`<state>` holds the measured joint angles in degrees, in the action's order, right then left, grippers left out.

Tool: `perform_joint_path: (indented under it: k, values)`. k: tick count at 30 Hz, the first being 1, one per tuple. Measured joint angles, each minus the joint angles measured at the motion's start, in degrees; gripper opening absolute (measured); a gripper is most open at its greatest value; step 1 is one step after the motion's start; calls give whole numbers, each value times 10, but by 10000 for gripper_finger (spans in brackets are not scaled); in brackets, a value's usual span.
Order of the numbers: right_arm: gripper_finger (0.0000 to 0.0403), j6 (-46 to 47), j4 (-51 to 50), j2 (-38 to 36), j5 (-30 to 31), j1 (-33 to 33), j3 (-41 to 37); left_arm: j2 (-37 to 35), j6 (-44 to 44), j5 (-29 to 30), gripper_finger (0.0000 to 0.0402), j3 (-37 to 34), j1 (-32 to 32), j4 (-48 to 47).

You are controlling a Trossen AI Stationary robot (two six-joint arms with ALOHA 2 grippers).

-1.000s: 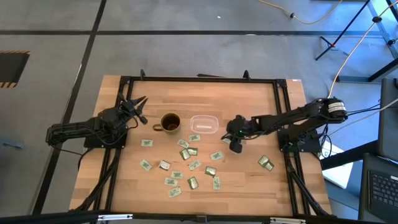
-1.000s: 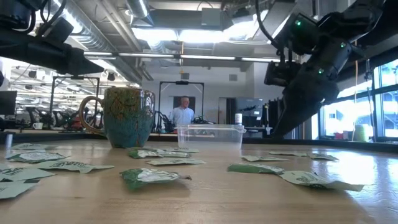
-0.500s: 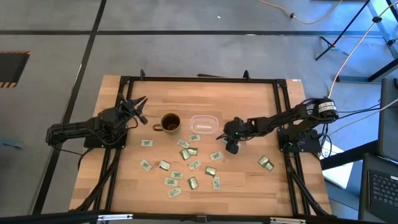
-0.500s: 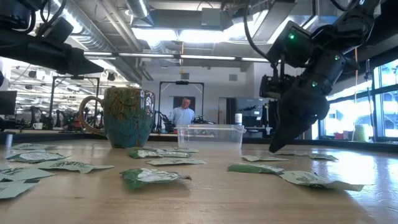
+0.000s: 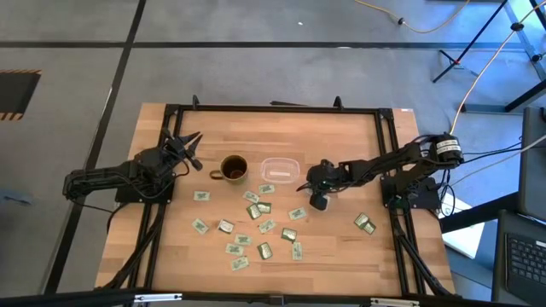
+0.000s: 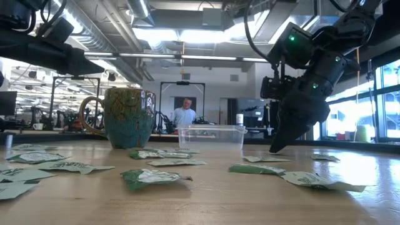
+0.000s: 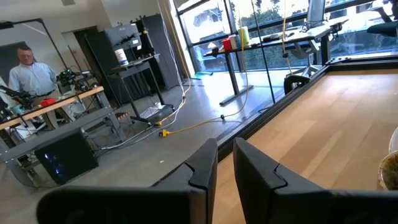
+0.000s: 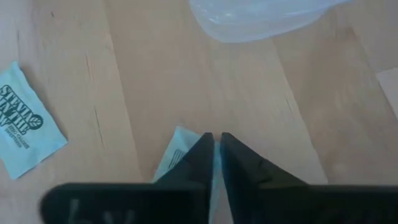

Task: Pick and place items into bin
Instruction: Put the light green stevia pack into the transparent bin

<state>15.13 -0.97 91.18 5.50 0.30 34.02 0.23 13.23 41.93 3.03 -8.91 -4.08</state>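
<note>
At the left of the high view, the left pincer (image 5: pixel 189 147) waits over the left edge of the tabletop (image 5: pixel 341 145), left of the mug (image 5: pixel 234 169). In its own wrist view its two dark fingers (image 7: pixel 205 163) stand close side by side with a narrow gap, grasping nothing.

Just right of the mug, in the upper middle of the tabletop, sits the bin (image 5: pixel 280 170), a shallow clear container. Whether anything lies inside it cannot be told.

Below the mug and bin, the packets (image 5: pixel 260 226) lie scattered flat over the middle and lower middle of the tabletop, pale green and white. Two more packets lie apart at the lower right.

Right of the bin and near it, the right pincer (image 5: pixel 304 186) points down at the wood, its arm reaching in from the right edge. In the right wrist view its fingers (image 8: pixel 202 155) are clenched almost together, with the pale edge of a packet (image 8: pixel 173 151) showing in the slit between them and spreading out to one side on the wood. Another packet (image 8: pixel 23 129) with printed lettering lies well apart from it, and the bin's clear rim shows beyond the fingertips.

In the low view the right pincer's tip (image 6: pixel 275 147) touches down on the tabletop right of the bin (image 6: pixel 210 137), and a person (image 6: pixel 184 114) stands in the room far behind.
</note>
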Motion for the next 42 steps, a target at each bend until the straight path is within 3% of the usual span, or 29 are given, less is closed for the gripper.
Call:
perform_joint_path:
  k: [3, 28, 32, 38, 42]
  values:
    - [5, -5, 1, 0, -2, 0, 0, 0, 0, 0, 47, 0, 0, 0]
    - [1, 11, 13, -39, -9, -1, 2, 0, 0, 0, 48, 0, 0, 0]
    - [1, -3, -16, -39, -6, -2, 40, 0, 0, 0, 49, 0, 0, 0]
    - [0, -15, -136, -40, 85, -7, 146, 0, 0, 0, 47, 0, 0, 0]
    - [0, -73, -126, -40, 104, -13, 191, 0, 0, 0, 49, 0, 0, 0]
